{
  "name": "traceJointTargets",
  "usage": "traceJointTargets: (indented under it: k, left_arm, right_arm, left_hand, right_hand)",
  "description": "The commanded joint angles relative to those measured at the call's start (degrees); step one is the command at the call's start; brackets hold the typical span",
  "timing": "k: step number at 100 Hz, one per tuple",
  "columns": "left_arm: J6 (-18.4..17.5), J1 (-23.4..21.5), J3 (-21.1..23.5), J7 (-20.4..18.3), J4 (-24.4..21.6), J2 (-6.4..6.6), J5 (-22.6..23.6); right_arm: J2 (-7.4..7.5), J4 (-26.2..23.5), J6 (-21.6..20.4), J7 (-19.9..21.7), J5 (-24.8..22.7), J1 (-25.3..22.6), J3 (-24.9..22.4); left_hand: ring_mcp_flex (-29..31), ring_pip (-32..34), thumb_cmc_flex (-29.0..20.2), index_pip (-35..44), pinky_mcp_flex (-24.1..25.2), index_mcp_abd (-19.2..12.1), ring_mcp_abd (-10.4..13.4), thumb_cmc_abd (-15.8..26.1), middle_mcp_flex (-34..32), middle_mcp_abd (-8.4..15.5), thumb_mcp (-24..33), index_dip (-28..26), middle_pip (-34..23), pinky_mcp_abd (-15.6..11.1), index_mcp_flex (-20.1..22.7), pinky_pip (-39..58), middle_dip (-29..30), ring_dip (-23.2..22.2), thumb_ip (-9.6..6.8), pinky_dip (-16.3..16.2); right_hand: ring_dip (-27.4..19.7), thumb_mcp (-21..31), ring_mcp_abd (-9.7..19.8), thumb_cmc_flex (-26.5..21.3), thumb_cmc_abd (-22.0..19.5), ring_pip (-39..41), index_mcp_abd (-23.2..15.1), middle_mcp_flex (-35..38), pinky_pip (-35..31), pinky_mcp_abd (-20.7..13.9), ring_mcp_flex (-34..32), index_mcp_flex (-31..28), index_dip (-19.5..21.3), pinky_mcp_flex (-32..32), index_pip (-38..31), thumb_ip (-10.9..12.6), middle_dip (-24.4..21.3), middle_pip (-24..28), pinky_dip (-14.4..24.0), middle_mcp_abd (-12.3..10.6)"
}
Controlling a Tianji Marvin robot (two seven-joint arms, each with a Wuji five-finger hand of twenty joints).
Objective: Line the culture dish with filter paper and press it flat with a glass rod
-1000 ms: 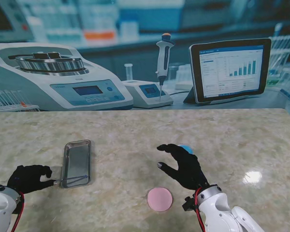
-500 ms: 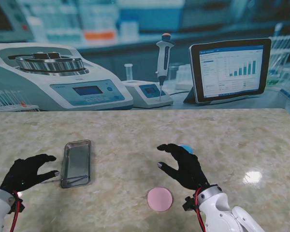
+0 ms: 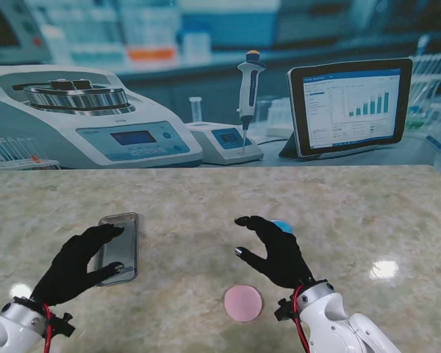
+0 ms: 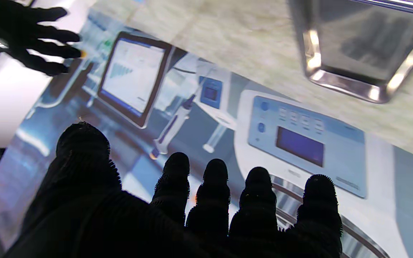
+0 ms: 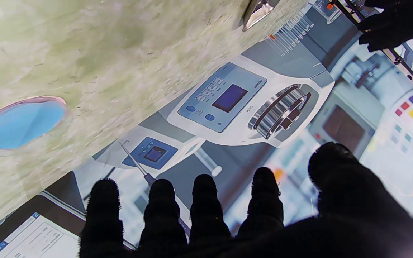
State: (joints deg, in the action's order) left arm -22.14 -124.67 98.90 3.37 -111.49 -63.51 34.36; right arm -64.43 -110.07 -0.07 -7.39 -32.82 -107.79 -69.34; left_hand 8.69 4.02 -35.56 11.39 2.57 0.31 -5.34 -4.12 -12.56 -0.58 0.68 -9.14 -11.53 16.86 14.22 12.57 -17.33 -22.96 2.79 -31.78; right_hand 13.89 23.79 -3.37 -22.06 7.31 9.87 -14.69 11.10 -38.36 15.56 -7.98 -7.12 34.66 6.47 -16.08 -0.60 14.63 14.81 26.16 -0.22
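Filter paper (image 3: pixel 243 303), a single pink disc, lay flat on the marble table (image 3: pixel 206 193) close to me, just left of the right wrist. One dish with a blue bottom (image 3: pixel 283 226) sat farther from me, mostly hidden behind the right hand (image 3: pixel 275 250) in the stand's view; the right wrist camera showed it whole (image 5: pixel 22 124), resting on the table with nothing on top of it. One metal tray (image 3: pixel 118 248) stood to the left, and the left hand (image 3: pixel 79 263) reached over its near left edge, fingertips above the rim. They did not touch the tray. I could not make out a glass rod in the tray for certain; the hand covered part of it. Both hands, two in all, had their fingers spread apart and gripped nothing, the left one (image 4: pixel 177 211) and the right one (image 5: pixel 228 218) alike. Nothing lay between the disc and the dish but the right hand itself. Behind the table ran a printed lab backdrop (image 3: pixel 220 81).
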Motion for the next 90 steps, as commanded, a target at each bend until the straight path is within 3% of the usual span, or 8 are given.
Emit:
traceJointTargets:
  k: [1, 23, 30, 33, 44, 58, 90]
  left_arm:
    - [-0.74, -1.39, -1.59, -0.25, -1.88, -0.80, -0.81]
    - [0.75, -4.30, -7.78, 4.17, -5.00, -1.52, -2.66]
    - [1.48, -5.44, -9.46, 5.31, -5.80, -1.65, -2.59]
    - [1.68, -5.96, -10.12, 5.67, -6.07, -1.68, -2.63]
    - [1.53, -6.79, -12.28, 6.41, -6.26, -1.67, -2.88]
    - [0.98, -5.98, -14.85, 6.46, -5.59, -1.62, -4.66]
    - [3.67, -0.82, -19.76, 8.25, -2.83, -2.08, -8.12]
  right_arm:
    - [-0.14, 0.11, -0.22, -0.04, 0.02, -0.12, 0.50]
    - [-0.18, 0.76, -1.00, -0.39, 0.25, 0.21, 1.24]
    - [-0.17, 1.03, -1.33, -0.42, 0.29, 0.30, 1.47]
    - [-0.17, 1.15, -1.47, -0.44, 0.28, 0.33, 1.58]
    - [-0.21, 1.49, -1.77, -0.67, 0.46, 0.55, 2.11]
    - [-0.35, 1.98, -1.91, -1.06, 0.96, 1.06, 2.68]
    - [-0.52, 3.49, -2.03, -1.56, 1.57, 2.45, 4.16]
  left_hand:
    - [-2.80, -1.15, -1.06, -1.77, 1.59, -0.13, 2.25, 2.30, 2.27, 1.95, -0.89, 0.94, 1.84, -2.64, -1.86, -4.19, 1.73, 1.21, -1.75, 2.05]
    - [-4.85, -1.23, -2.54, -0.97, 2.82, 0.45, 2.12, 3.06, 2.66, 1.48, -0.82, 0.57, 2.80, -2.59, -2.22, -7.00, 0.87, 1.46, -1.94, 3.58]
    - [-6.15, -1.49, -2.79, -1.33, 2.43, 0.44, 2.23, 3.39, 3.96, 1.88, -1.09, 0.79, 5.58, -2.27, -2.97, -8.44, 1.80, 1.53, -2.01, 5.41]
    - [-6.59, -1.70, -2.77, -1.57, 2.31, 0.50, 2.43, 3.55, 4.42, 2.11, -1.11, 0.92, 7.07, -2.41, -3.62, -8.99, 2.05, 1.79, -2.06, 6.26]
    - [-6.55, -3.65, -2.40, -4.29, 1.54, 0.69, 3.37, 3.84, 5.80, 2.80, -1.24, 2.61, 11.30, -3.30, -5.28, -11.11, 2.54, 8.00, -2.11, 11.94]
    - [-6.89, -4.96, -1.70, -7.34, 0.91, 0.68, 4.97, 3.90, 6.32, 3.42, -1.31, 4.31, 12.45, -4.99, -5.26, -12.91, 8.87, 15.61, -2.06, 18.09]
    - [-7.02, -5.23, -1.42, -7.12, 0.94, 0.13, 5.53, 4.06, 6.28, 3.63, -1.38, 4.18, 12.31, -5.54, -5.18, -13.49, 9.20, 17.43, -2.00, 20.86]
  right_hand:
    - [-0.53, -0.45, 2.15, 0.50, -0.80, -2.46, -0.23, -1.15, 1.49, -0.74, 2.18, 2.06, -0.96, 1.18, 1.95, 0.44, -1.19, -2.25, -1.06, -2.68]
    - [-1.19, -0.03, 2.77, -0.58, -1.13, -3.67, -0.49, -1.42, 2.45, -1.06, 2.48, 2.23, -1.14, 1.24, 5.70, 1.09, -1.81, -4.40, -1.14, -3.17]
    - [-1.30, 0.04, 2.87, -0.74, -1.19, -3.94, -0.50, -1.50, 2.64, -1.15, 2.56, 2.26, -1.03, 1.28, 6.55, 1.37, -1.94, -4.82, -1.16, -3.27]
    - [-1.19, -0.56, 2.92, -0.90, -1.32, -4.17, -0.48, -1.49, 3.17, -1.19, 2.57, 0.62, 2.64, 1.21, 12.27, 2.43, -1.53, -5.51, -0.56, -3.28]
    - [-1.89, -0.61, 3.04, -0.76, -1.43, -5.47, -0.57, -1.56, 4.37, -1.42, 2.76, 0.27, 3.06, 1.26, 14.19, 2.40, -2.17, -6.83, -1.05, -3.52]
    - [-3.05, -0.63, 2.87, -0.38, -1.30, -7.86, -0.77, -1.93, 6.75, -1.59, 3.51, -0.47, 1.71, 1.53, 16.66, 2.09, -2.94, -8.84, -2.34, -3.70]
    - [-3.84, -0.77, 2.95, 0.42, -1.49, -10.12, -0.94, -2.26, 10.26, -1.73, 3.98, -0.60, -0.06, 1.70, 17.20, 1.70, -3.08, -10.47, -4.03, -3.98]
